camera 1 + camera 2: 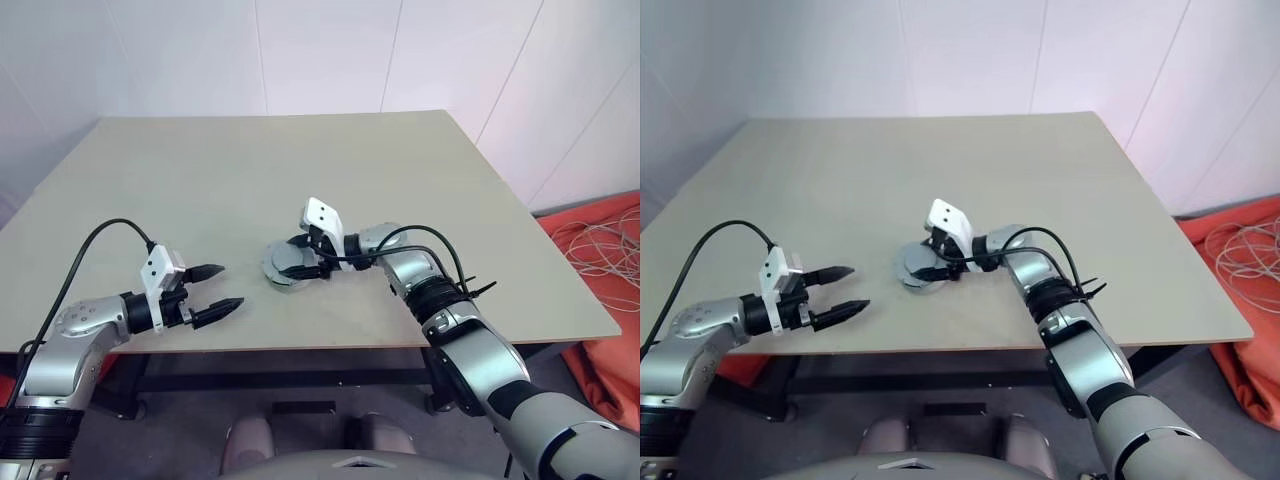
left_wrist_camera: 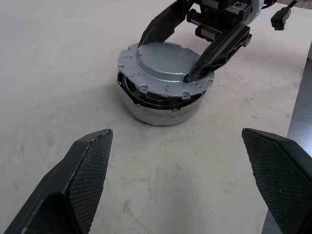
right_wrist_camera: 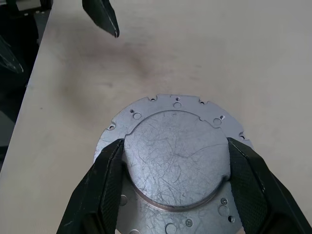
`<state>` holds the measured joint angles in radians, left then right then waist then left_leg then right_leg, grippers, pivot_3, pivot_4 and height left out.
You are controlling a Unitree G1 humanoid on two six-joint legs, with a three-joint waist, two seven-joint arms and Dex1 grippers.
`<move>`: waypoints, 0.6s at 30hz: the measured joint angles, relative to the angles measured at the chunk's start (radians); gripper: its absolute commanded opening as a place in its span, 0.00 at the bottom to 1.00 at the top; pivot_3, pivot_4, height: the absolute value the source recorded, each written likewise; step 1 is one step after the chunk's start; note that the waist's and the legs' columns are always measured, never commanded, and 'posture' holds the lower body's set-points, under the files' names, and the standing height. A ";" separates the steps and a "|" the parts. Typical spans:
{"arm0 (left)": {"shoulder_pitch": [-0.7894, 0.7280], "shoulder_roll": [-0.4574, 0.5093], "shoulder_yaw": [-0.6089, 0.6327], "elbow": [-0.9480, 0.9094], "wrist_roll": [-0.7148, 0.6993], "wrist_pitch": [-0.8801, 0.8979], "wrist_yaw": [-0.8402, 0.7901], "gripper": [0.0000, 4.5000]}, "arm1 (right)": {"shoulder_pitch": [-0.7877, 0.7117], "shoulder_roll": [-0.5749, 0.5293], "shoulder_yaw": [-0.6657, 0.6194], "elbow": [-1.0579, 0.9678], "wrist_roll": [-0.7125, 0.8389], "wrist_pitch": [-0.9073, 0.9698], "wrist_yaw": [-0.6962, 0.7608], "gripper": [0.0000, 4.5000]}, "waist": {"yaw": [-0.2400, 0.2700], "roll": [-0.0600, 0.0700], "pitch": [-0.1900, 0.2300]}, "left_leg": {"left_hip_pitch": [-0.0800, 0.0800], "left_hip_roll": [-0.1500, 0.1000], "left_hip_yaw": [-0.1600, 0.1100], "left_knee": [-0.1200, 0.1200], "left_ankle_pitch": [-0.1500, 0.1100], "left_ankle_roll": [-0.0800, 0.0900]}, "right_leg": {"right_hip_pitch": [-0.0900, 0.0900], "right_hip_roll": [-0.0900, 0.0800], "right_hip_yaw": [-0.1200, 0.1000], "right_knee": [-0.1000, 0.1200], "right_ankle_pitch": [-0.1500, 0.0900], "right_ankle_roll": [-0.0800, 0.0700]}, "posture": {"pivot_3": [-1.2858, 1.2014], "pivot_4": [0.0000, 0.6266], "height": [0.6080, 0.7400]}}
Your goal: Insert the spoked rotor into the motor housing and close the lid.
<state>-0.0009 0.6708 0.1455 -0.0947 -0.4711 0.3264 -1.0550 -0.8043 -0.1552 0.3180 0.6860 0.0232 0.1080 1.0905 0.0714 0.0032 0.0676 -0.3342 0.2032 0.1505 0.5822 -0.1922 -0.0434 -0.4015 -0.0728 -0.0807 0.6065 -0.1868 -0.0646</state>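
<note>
The lid (image 2: 165,68) sits on top of the motor housing (image 2: 161,108) near the middle of the tabletop (image 1: 300,170), toward its near edge. The right tool (image 3: 173,161) reaches in from 3 o'clock, its fingers (image 3: 105,185) bracketing the lid's raised centre, touching its edge on both sides. The left tool (image 1: 218,290), at 9 o'clock from the housing and well apart, gapes wide and holds nothing. White walls stand behind; red cloth lies at the tabletop's right.

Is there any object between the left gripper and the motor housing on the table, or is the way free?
Nothing visible lies between them. The left gripper is open and points across bare table toward the motor housing. The lid already sits on top, and the right gripper straddles its raised centre from the far side.
</note>
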 measured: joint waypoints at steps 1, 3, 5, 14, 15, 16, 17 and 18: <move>0.001 0.000 0.000 0.000 -0.001 0.000 0.001 1.00 | 0.000 0.000 0.000 -0.002 0.000 0.011 -0.004 0.69 | 0.000 0.000 0.000 | 0.000 0.000 0.000 0.000 0.000 0.000 | 0.000 0.000 0.000 0.000 0.000 0.000 | 0.52 0.00 1.00; 0.003 -0.001 0.000 0.000 -0.004 0.000 0.004 1.00 | 0.000 -0.001 0.000 -0.002 -0.004 0.024 -0.009 0.69 | 0.000 0.000 0.000 | 0.000 0.000 0.000 0.000 0.000 0.000 | 0.000 0.000 0.000 0.000 0.000 0.000 | 0.52 0.00 1.00; 0.002 -0.002 0.000 -0.001 -0.007 0.000 0.005 1.00 | 0.000 -0.002 0.003 -0.002 -0.011 0.029 -0.016 0.69 | 0.000 0.000 0.000 | 0.000 0.000 0.000 0.000 0.000 0.000 | 0.000 0.000 0.000 0.000 0.000 0.000 | 0.52 0.00 1.00; 0.002 -0.002 -0.001 -0.001 -0.012 0.001 0.009 1.00 | 0.008 -0.003 0.008 0.000 -0.030 0.033 -0.022 0.69 | -0.001 0.000 0.000 | 0.000 0.000 0.000 0.000 0.000 0.000 | 0.000 0.000 0.000 0.000 0.000 0.000 | 0.52 0.00 1.00; 0.002 -0.002 -0.001 -0.002 -0.012 0.001 0.009 1.00 | 0.010 -0.003 0.008 0.002 -0.032 0.033 -0.024 0.69 | -0.001 0.000 0.000 | 0.000 0.000 0.000 0.000 0.000 0.000 | 0.000 0.000 0.000 0.000 0.000 0.000 | 0.52 0.00 1.00; 0.002 -0.002 -0.001 -0.003 -0.013 0.002 0.009 1.00 | 0.010 -0.003 0.008 0.005 -0.033 0.034 -0.024 0.69 | -0.001 0.000 0.000 | 0.000 0.000 0.000 0.000 0.000 0.000 | 0.000 0.000 0.000 0.000 0.000 0.000 | 0.52 0.00 1.00; 0.003 -0.002 -0.001 -0.003 -0.013 0.002 0.010 1.00 | 0.011 -0.003 0.008 0.006 -0.033 0.034 -0.025 0.69 | -0.001 0.000 0.000 | 0.000 0.000 0.000 0.000 0.000 0.000 | 0.000 0.000 0.000 0.000 0.000 0.000 | 0.52 0.00 1.00; 0.003 -0.002 -0.001 -0.004 -0.013 0.004 0.011 1.00 | 0.011 -0.001 0.008 0.008 -0.034 0.034 -0.027 0.69 | -0.001 0.000 0.000 | 0.000 0.000 0.000 0.000 0.000 0.000 | 0.000 0.000 0.000 0.000 0.000 0.000 | 0.52 0.00 1.00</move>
<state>0.0017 0.6689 0.1444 -0.0987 -0.4846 0.3300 -1.0436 -0.7935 -0.1567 0.3260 0.6937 -0.0105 0.1419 1.0639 0.0704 0.0032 0.0675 -0.3341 0.2033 0.1506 0.5823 -0.1922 -0.0435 -0.4014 -0.0728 -0.0807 0.6065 -0.1868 -0.0645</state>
